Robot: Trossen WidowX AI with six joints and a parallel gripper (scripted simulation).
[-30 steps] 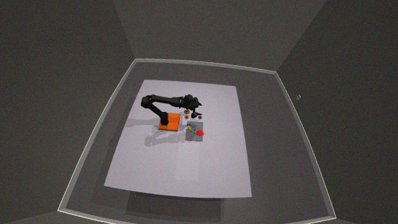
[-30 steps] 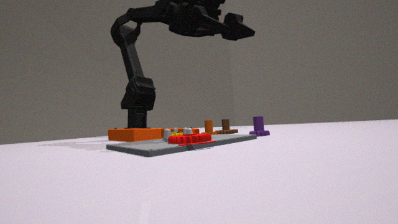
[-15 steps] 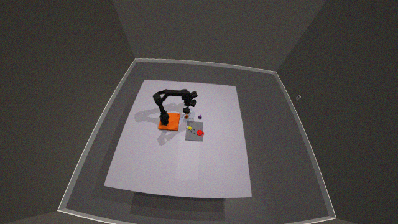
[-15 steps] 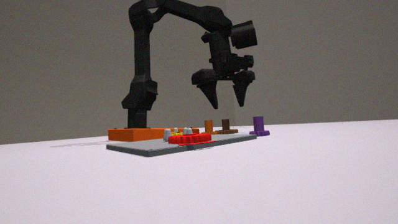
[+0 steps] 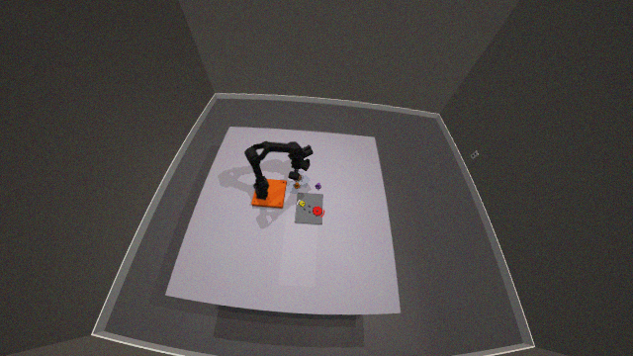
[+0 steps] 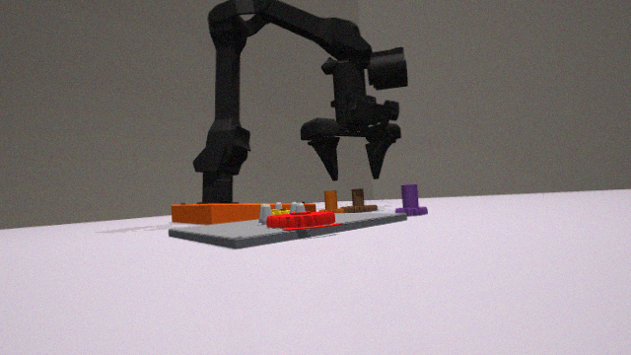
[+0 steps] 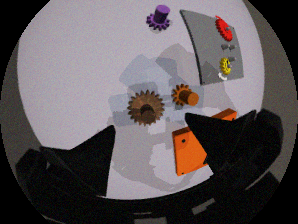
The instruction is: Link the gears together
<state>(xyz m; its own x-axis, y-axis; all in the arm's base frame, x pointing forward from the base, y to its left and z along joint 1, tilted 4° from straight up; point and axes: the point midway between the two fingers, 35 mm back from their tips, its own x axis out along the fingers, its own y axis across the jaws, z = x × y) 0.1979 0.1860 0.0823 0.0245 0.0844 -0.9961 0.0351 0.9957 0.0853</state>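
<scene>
Gripper [image 5: 297, 172] [image 6: 356, 179] [image 7: 150, 123] high over the loose gears, jaws spread wide, nothing between them! Below it stand the brown gear [image 5: 300, 178] [image 6: 357, 197] [image 7: 146, 107] and the orange gear [image 5: 297, 186] [image 6: 330, 201] [image 7: 186, 95], with the purple gear [image 5: 317, 186] [image 6: 409, 197] [image 7: 160, 17] off by itself. All three are upright on the table [image 5: 346, 247] [image 6: 345, 296] [image 7: 60, 65], beside the board [image 5: 309, 220] [image 6: 212, 232] [image 7: 200, 50].

And the score? The red gear [image 5: 319, 211] [image 6: 301, 220] [image 7: 224, 30] and yellow gear [image 5: 302, 204] [image 6: 281, 212] [image 7: 225, 66] are on the board, but no loose gear is! So everything remains: picking, seating, pressing flat, backing away. Both ends must turn clockwise, so the link calls for an odd count of gears between them; one well-chosen gear may do it, though which peg suits I can't tell.

Now the views! The wrist view gives the toothed rims, the bare pegs [image 7: 224, 47] between red and yellow, and the white arrow [image 7: 222, 77], which the exterior view doesn't show. The exterior view answers with height: fingertips well clear above the gears' handles. From the top, the gripper crowds the brown gear and partly hides it.
</scene>
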